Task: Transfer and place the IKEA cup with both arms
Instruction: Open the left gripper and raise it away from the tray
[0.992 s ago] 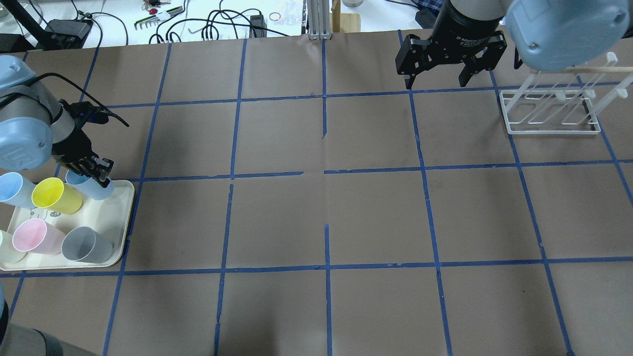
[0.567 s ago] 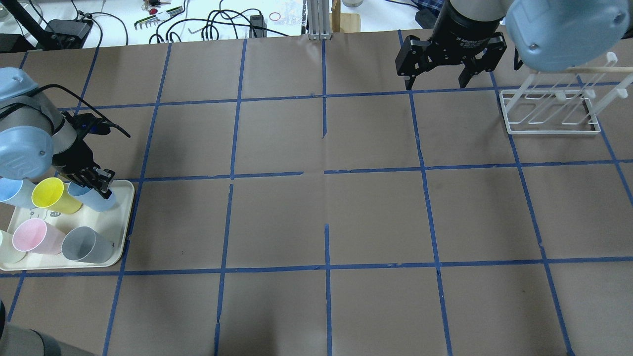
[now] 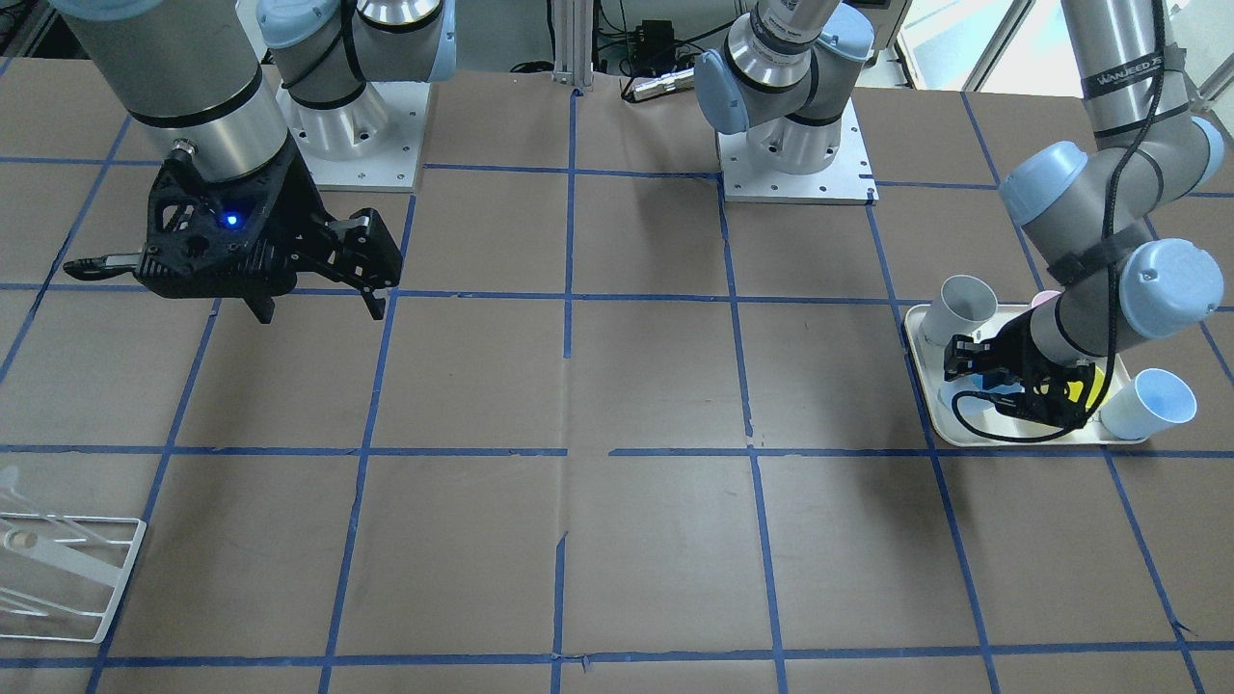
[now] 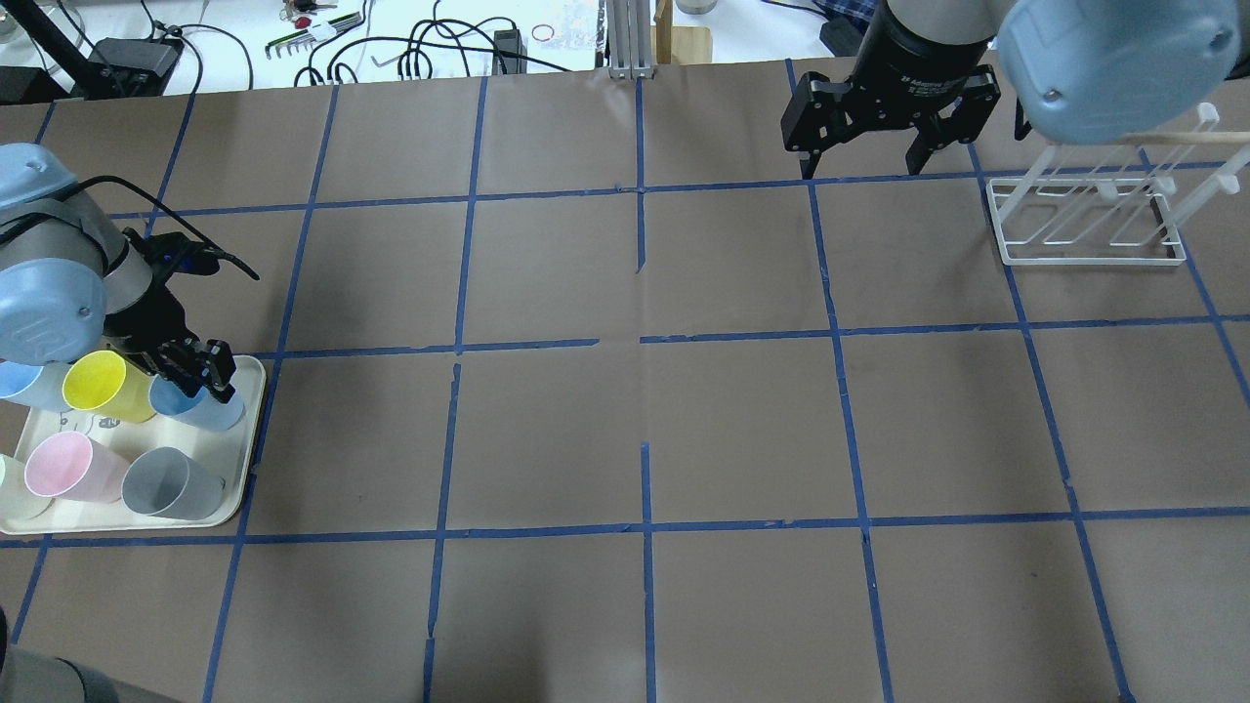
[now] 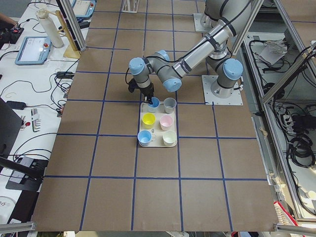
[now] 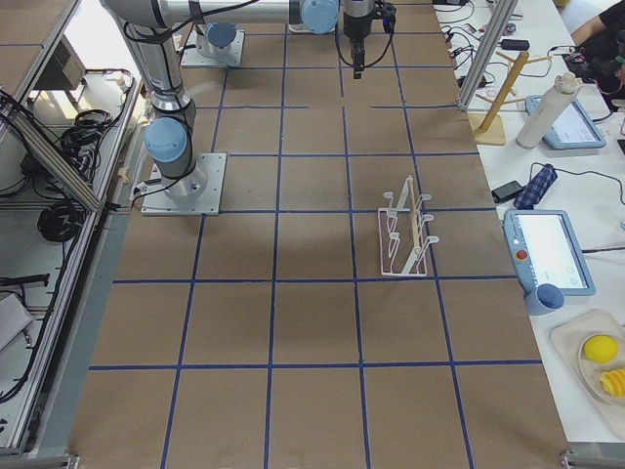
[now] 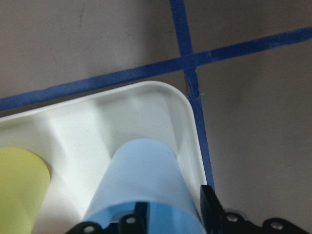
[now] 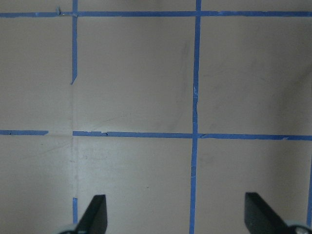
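Desk (image 4: 742,430): brown paper ruled into squares by blue tape, carrying everything below.
Right arm (image 4: 1104,59): the bulkiest shape in the overhead view, coming in at the far right corner, with its wrist above the desk beside the rack.
Left arm (image 4: 59,264): folded low over the desk's left end, bent down to the tray, with a black cable looping along the wrist.
Tray (image 4: 250,420): cream with rounded corners, lying flat at the left end of the desk.
Rack (image 4: 1094,260): white wire frame with upright pegs, at the far right of the desk and well apart from the tray.
Other cups: yellow (image 4: 107,386), pink (image 4: 68,467), grey (image 4: 176,483), a second light blue (image 4: 24,381) and a whitish one (image 4: 12,488) at the view's edge, all on the tray.
IKEA cup (image 4: 210,410): light blue, at the tray's far corner nearest the desk's middle, just beside the yellow cup. Whether its base touches the tray cannot be told.
Left fingers (image 7: 209,207): letting go of the IKEA cup at its rim. In the wrist view one finger lies outside the wall and the other sits at the rim on the near side, with the cup's body reaching away from them toward the tray corner.
Right fingers (image 4: 803,146): released and spread wide, pointing down over bare desk with nothing between them.
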You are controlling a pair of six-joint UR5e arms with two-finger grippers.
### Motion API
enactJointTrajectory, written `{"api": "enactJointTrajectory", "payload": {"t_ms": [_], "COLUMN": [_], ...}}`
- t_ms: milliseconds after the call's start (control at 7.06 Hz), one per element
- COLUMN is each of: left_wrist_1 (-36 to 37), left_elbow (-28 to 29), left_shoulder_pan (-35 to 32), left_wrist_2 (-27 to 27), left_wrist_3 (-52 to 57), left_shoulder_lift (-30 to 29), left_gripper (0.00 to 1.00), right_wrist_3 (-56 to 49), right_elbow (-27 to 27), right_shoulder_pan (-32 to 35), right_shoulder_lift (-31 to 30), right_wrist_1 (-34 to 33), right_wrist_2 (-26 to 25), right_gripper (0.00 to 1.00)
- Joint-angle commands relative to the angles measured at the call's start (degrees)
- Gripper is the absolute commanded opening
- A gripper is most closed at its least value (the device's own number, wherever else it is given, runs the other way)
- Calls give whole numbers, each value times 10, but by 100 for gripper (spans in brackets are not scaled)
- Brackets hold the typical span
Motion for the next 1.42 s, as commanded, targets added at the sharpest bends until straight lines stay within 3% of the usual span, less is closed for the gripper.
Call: {"api": "enactJointTrajectory", "payload": {"t_ms": [0,283,567,992,1275], "left_wrist_1": [-56,-201,-247,-284,-279], "left_elbow": [33,139,179,169,155], "left_shoulder_pan": [1,-7,-44,-184,-259], "left_wrist_2": [-3,-17,-105,-105,-103], "left_wrist_3": [-1,-48,-83,-229,-291], "left_shoulder_lift": [32,70,115,185,195], "left_gripper": [100,100,100,100,100], "right_wrist_3": [-2,-1,-1,-1,-1], "right_elbow": [0,0,0,0,0], "right_shoulder_pan": [0,0,0,0,0], "right_shoulder_lift": [-1,-1,0,1,-1], "right_wrist_1": [3,3,3,0,4], "right_wrist_2": [0,0,0,0,0], "right_gripper": [100,100,100,100,100]}}
